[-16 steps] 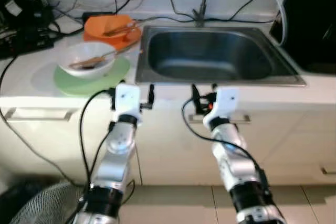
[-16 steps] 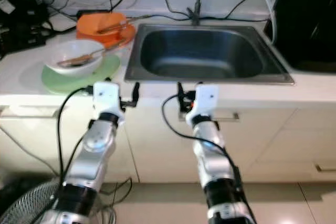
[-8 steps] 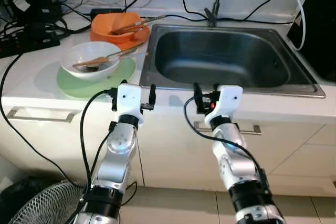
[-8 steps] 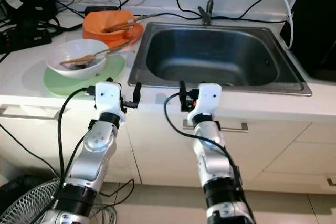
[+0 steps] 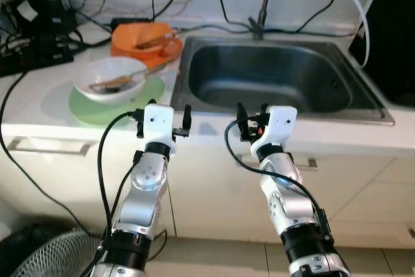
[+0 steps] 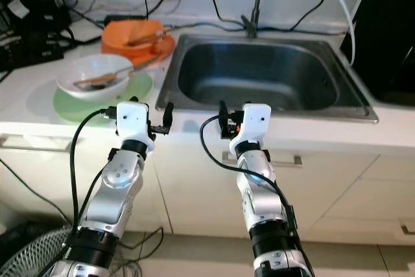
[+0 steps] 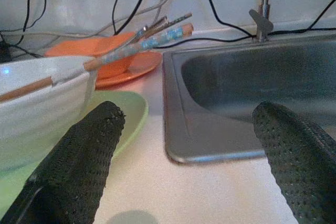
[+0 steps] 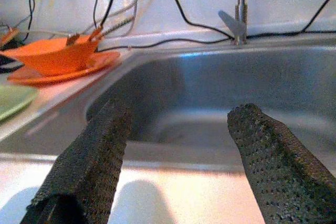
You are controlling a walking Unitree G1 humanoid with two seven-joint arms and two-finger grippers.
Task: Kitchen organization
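Both end effectors, left [image 5: 163, 114] and right [image 5: 251, 117], gape empty; wrist views reveal a patterned cutlery handle.

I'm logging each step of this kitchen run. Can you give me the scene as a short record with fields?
setting: white counter with steel sink and tap
dishes: white bowl with cutlery on green plate; orange bowl on orange plate behind it
left pincer: open, at the counter edge, near the green plate
right pincer: open, at the counter edge, facing the sink
held: nothing
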